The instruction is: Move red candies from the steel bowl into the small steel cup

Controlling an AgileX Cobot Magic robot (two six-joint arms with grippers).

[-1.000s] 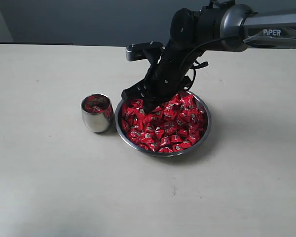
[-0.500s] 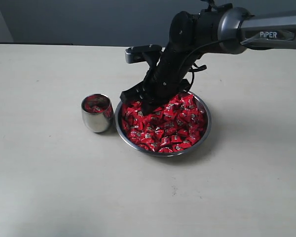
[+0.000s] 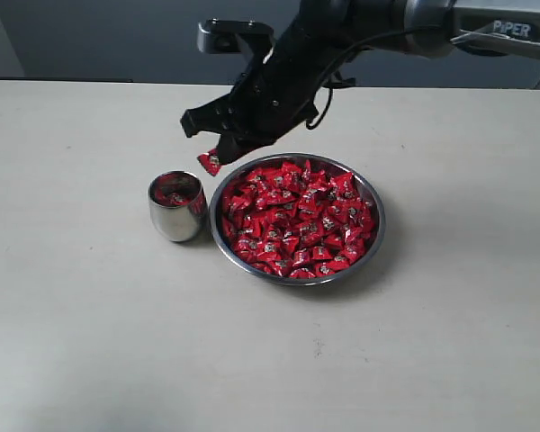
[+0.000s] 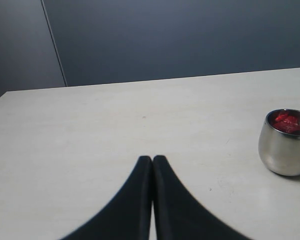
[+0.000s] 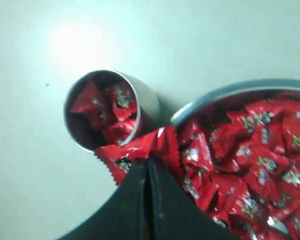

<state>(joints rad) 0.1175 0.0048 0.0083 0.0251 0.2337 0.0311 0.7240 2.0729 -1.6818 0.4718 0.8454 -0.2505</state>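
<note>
Above the gap between the small steel cup and the steel bowl, one red candy is held by the right gripper.
The jaws of that gripper are closed tight on the wrapper, and the candy is hung in the air, clear of both rims. The bowl is filled with red candies, and a few more are seen lying inside the cup. Both vessels are set just beside each other on the pale table. The left gripper is seen over bare table, apart from the cup, its fingers pressed together with nothing between them.
</note>
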